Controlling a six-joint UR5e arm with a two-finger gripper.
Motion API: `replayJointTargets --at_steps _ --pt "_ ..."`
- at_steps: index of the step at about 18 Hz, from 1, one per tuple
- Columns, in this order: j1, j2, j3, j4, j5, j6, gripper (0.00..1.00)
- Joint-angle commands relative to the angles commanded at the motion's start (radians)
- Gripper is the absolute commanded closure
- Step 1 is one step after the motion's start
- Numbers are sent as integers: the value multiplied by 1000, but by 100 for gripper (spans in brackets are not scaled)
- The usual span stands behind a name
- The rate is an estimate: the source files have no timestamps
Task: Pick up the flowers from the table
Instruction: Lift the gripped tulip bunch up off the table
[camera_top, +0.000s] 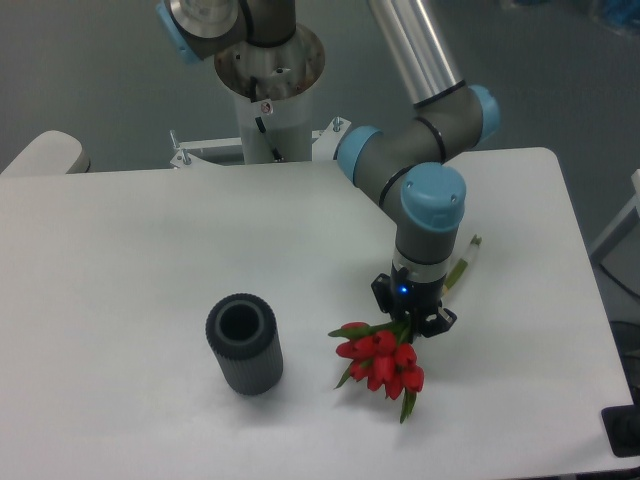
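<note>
The flowers (381, 361), a small bunch of red tulips with green stems, hang at the tip of my gripper (412, 320) over the right half of the white table (140, 250). My gripper points straight down and is shut on the stems just behind the red heads. The cut ends of the stems stick out on the far side of the wrist, toward the right. The heads sit close to the tabletop; whether they still touch it I cannot tell.
A dark grey ribbed vase (243, 343) stands upright to the left of the flowers, a hand's width away. The arm's base column (268, 85) rises behind the table's far edge. A black object (622, 430) sits off the front right corner.
</note>
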Motion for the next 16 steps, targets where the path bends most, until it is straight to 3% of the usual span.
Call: replayJointTargets --at_steps 4,10,16 --pt "23 26 63 -41 -116 -17 75" --pt "44 80 77 -32 -310 -66 75" --pt "94 77 91 -28 -480 -169 76"
